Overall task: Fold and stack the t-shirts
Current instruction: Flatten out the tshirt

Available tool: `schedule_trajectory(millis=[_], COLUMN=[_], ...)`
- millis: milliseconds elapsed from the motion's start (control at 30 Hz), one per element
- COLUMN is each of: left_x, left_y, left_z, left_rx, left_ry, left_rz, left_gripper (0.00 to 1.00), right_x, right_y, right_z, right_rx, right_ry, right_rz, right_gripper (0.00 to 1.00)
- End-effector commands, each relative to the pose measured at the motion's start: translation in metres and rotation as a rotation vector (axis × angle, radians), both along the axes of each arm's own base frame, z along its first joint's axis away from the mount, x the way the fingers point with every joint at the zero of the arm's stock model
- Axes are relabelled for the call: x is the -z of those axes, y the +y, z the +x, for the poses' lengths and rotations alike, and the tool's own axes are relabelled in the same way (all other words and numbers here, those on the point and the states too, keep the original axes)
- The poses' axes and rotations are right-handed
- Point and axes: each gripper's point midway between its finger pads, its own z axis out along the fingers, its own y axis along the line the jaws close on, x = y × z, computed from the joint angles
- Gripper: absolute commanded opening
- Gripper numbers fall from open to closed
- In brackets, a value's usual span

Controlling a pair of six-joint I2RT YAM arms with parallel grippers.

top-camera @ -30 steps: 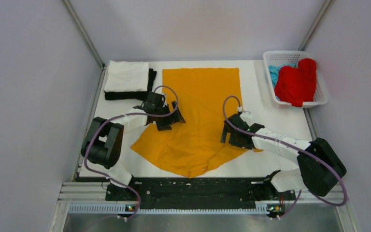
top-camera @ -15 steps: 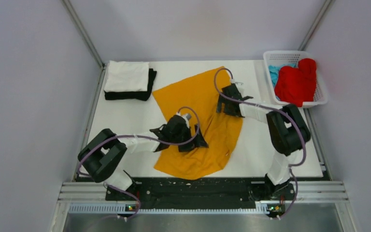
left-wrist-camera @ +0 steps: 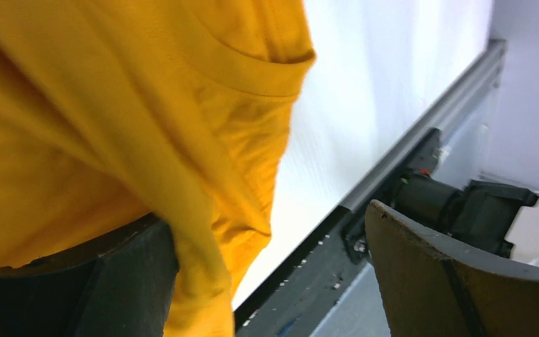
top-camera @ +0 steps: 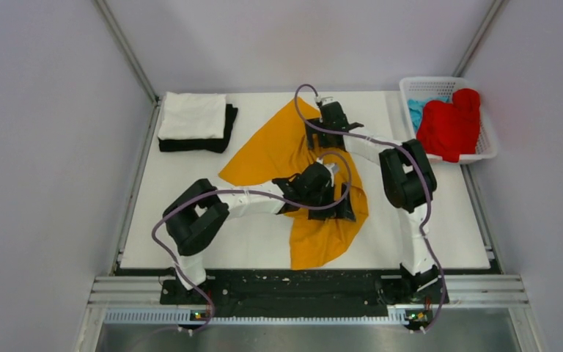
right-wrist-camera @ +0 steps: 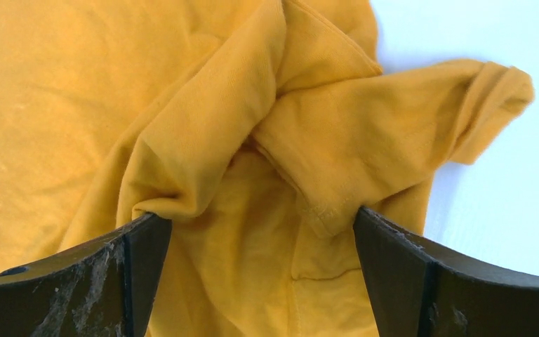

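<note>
The mustard t-shirt [top-camera: 264, 158] lies crumpled and twisted in the middle of the table. My left gripper [top-camera: 331, 209] is over its near right part. In the left wrist view [left-wrist-camera: 274, 281] its jaws stand wide apart, with the mustard t-shirt [left-wrist-camera: 77, 105] draped over the left finger. My right gripper [top-camera: 317, 136] is at the shirt's far end. In the right wrist view [right-wrist-camera: 263, 274] its jaws stand wide apart over the mustard t-shirt's [right-wrist-camera: 77, 105] bunched cloth and a sleeve. A folded white t-shirt [top-camera: 190, 115] lies on a folded black one [top-camera: 194, 145] at the far left.
A white lattice basket [top-camera: 485, 152] at the far right holds a red t-shirt [top-camera: 451, 125] and a light blue one [top-camera: 416, 110]. The table's near metal rail [left-wrist-camera: 393, 175] shows in the left wrist view.
The left arm has swept right across the table and the right arm has reached to the far middle. The mustard shirt has turned and bunched up from lying flat.
</note>
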Motion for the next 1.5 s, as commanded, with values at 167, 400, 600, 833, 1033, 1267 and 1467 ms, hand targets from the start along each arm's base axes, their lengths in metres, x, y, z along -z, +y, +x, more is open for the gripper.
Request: schedule_trajectory(millis=[167, 400, 600, 833, 1033, 1267, 1467], left_x=[-0.037, -0.026, -0.01, 0.045, 0.062, 0.061, 0.062], left_y=[0.145, 0.226, 0.241, 0.267, 0.26, 0.251, 0.214], left_z=[0.059, 0.143, 0.222, 0.246, 0.204, 0.116, 0.067], left_rx=[-0.371, -0.587, -0.593, -0.626, -0.594, -0.581, -0.508], left_ry=[-0.318, -0.253, -0.194, -0.013, 0.09, 0.13, 0.141], left_rz=[0.38, 0.342, 0.343, 0.382, 0.31, 0.238, 0.264], left_gripper=[0.99, 0.99, 0.99, 0.99, 0.99, 0.99, 0.99], right_x=[-0.088, -0.061, -0.041, -0.009, 0.018, 0.042, 0.037], right_y=[-0.07, -0.081, -0.085, -0.08, -0.08, -0.042, -0.009], right_z=[-0.032, -0.08, -0.062, -0.062, -0.053, -0.005, 0.042], right_rx=[0.174, 0.1, 0.134, 0.14, 0.189, 0.149, 0.104], right_ry=[-0.137, -0.055, -0.009, 0.064, 0.103, 0.121, 0.069], right_rz=[-0.101, -0.124, -0.201, -0.199, -0.216, -0.14, -0.068], right_gripper=[0.99, 0.99, 0.98, 0.97, 0.93, 0.88, 0.88])
